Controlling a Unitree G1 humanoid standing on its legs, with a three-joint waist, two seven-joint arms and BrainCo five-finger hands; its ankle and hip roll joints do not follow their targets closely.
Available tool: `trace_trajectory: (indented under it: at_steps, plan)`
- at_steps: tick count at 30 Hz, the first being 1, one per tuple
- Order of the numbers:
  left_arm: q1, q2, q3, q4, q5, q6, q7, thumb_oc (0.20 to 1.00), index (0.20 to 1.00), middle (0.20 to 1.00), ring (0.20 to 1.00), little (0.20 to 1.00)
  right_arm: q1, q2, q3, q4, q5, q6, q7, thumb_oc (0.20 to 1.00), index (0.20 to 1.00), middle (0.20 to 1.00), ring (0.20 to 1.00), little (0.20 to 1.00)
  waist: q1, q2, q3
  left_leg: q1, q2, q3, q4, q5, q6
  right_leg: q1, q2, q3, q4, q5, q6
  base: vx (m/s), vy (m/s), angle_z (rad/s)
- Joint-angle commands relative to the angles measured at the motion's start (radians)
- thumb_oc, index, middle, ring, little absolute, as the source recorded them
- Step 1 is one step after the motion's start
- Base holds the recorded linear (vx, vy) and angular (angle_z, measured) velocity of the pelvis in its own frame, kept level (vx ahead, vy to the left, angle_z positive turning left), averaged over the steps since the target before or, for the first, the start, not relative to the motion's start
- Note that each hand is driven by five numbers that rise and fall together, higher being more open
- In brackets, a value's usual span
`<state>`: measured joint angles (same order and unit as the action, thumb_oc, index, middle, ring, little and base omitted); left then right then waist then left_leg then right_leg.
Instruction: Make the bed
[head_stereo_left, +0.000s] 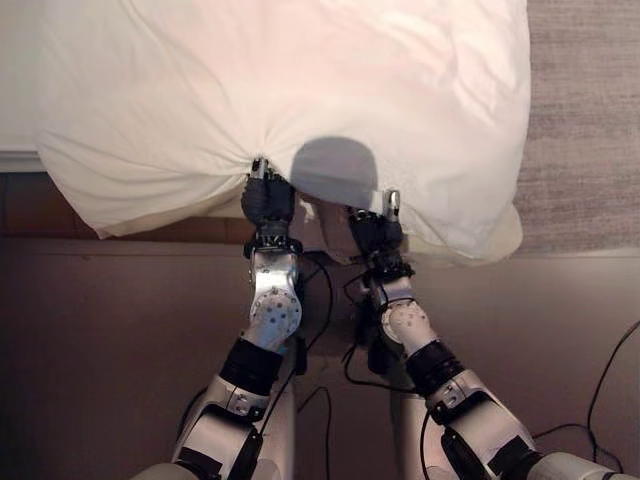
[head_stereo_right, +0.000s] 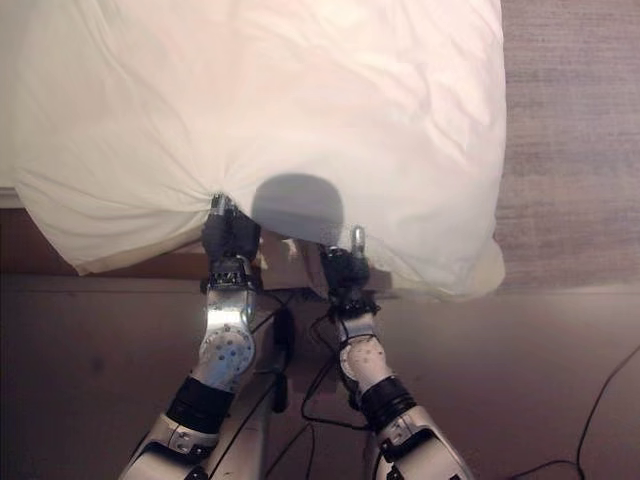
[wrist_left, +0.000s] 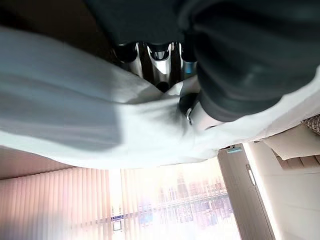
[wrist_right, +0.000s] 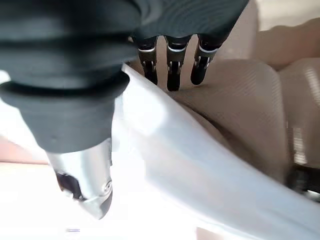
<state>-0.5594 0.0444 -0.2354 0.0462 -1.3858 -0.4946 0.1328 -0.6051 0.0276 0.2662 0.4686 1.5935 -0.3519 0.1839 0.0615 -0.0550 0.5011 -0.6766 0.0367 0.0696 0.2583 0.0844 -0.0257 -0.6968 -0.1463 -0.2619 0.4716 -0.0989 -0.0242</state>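
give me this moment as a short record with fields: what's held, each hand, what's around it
held thing: white pillow, lifted at its near edge, cloth bunched where the left hand grips
left hand: left hand pinches the pillow's near edge, fingers and thumb closed on the cloth
right hand: right hand is open at the same edge to the right, thumb on one side of the cloth, fingers on the other
hands apart: yes, a gap of pillow edge between them
surroundings: grey carpet to the right, dark brown surface under the arms
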Motion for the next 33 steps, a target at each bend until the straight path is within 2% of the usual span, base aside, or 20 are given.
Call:
trace_trajectory:
  at_steps: [1, 8, 16, 27, 28, 29, 30, 33]
  plan:
    - [-0.007, -0.004, 0.039, -0.221, 0.126, -0.082, -0.04, 0.2, 0.2, 0.2, 0.2, 0.2, 0.03, -0.039, -0.106, -0.116, 0.04, -0.098, 0.024, 1.0, 1.0, 1.0, 1.0, 1.0, -0.01, 0.068, -0.091, -0.035, -0.022, -0.007, 0.048, -0.07, 0.005, 0.008, -0.031, 0.009, -0.141, 0.093, 0.136, 0.0, 0.0, 0.0]
    - [0.005, 0.011, 0.074, -0.229, 0.142, -0.098, -0.013, 0.2, 0.2, 0.2, 0.2, 0.2, 0.019, -0.058, -0.197, -0.088, 0.045, -0.152, -0.034, 1.0, 1.0, 1.0, 1.0, 1.0, -0.01, 0.072, -0.1, -0.043, -0.022, -0.004, 0.051, -0.076, 0.008, -0.004, -0.032, 0.012, -0.135, 0.089, 0.14, 0.0, 0.0, 0.0]
    - [0.007, 0.036, 0.118, -0.243, 0.166, -0.108, 0.012, 0.2, 0.2, 0.2, 0.2, 0.2, -0.015, -0.116, -0.306, 0.012, 0.052, -0.162, -0.08, 1.0, 1.0, 1.0, 1.0, 1.0, -0.005, 0.074, -0.109, -0.05, -0.019, -0.005, 0.054, -0.08, 0.005, -0.012, -0.035, 0.01, -0.129, 0.082, 0.141, 0.0, 0.0, 0.0]
    - [0.007, 0.06, 0.154, -0.265, 0.206, -0.126, 0.042, 0.2, 0.2, 0.2, 0.2, 0.2, -0.028, -0.174, -0.395, 0.07, 0.069, -0.184, -0.103, 1.0, 1.0, 1.0, 1.0, 1.0, -0.011, 0.073, -0.119, -0.061, -0.016, -0.001, 0.063, -0.083, 0.002, -0.026, -0.035, 0.015, -0.115, 0.077, 0.141, 0.0, -0.001, 0.0]
    - [0.007, 0.062, 0.16, -0.266, 0.209, -0.128, 0.043, 0.2, 0.2, 0.2, 0.2, 0.2, -0.027, -0.18, -0.402, 0.077, 0.07, -0.184, -0.105, 0.796, 0.796, 0.796, 0.796, 0.796, -0.012, 0.073, -0.12, -0.061, -0.016, -0.002, 0.066, -0.085, 0.002, -0.027, -0.035, 0.016, -0.111, 0.075, 0.14, 0.0, 0.0, 0.0]
    - [0.006, 0.062, 0.163, -0.27, 0.21, -0.13, 0.043, 0.2, 0.2, 0.2, 0.2, 0.2, -0.024, -0.184, -0.409, 0.081, 0.069, -0.187, -0.105, 0.536, 0.536, 0.536, 0.536, 0.536, -0.014, 0.072, -0.122, -0.065, -0.015, -0.002, 0.065, -0.079, 0.004, -0.032, -0.036, 0.016, -0.112, 0.081, 0.138, 0.0, 0.0, 0.0]
    - [0.006, 0.062, 0.164, -0.271, 0.21, -0.132, 0.044, 0.2, 0.2, 0.2, 0.2, 0.2, -0.022, -0.188, -0.414, 0.086, 0.067, -0.187, -0.107, 0.2, 0.2, 0.2, 0.2, 0.2, -0.015, 0.071, -0.125, -0.066, -0.015, -0.001, 0.065, -0.079, 0.004, -0.034, -0.036, 0.015, -0.111, 0.081, 0.139, 0.0, 0.0, 0.0]
    - [0.007, 0.062, 0.166, -0.268, 0.212, -0.139, 0.054, 0.2, 0.2, 0.2, 0.2, 0.2, -0.017, -0.188, -0.412, 0.08, 0.058, -0.192, -0.117, 0.2, 0.2, 0.2, 0.2, 0.2, -0.018, 0.068, -0.13, -0.067, -0.014, 0.0, 0.065, -0.079, 0.006, -0.037, -0.036, 0.018, -0.11, 0.082, 0.14, 0.0, 0.0, 0.0]
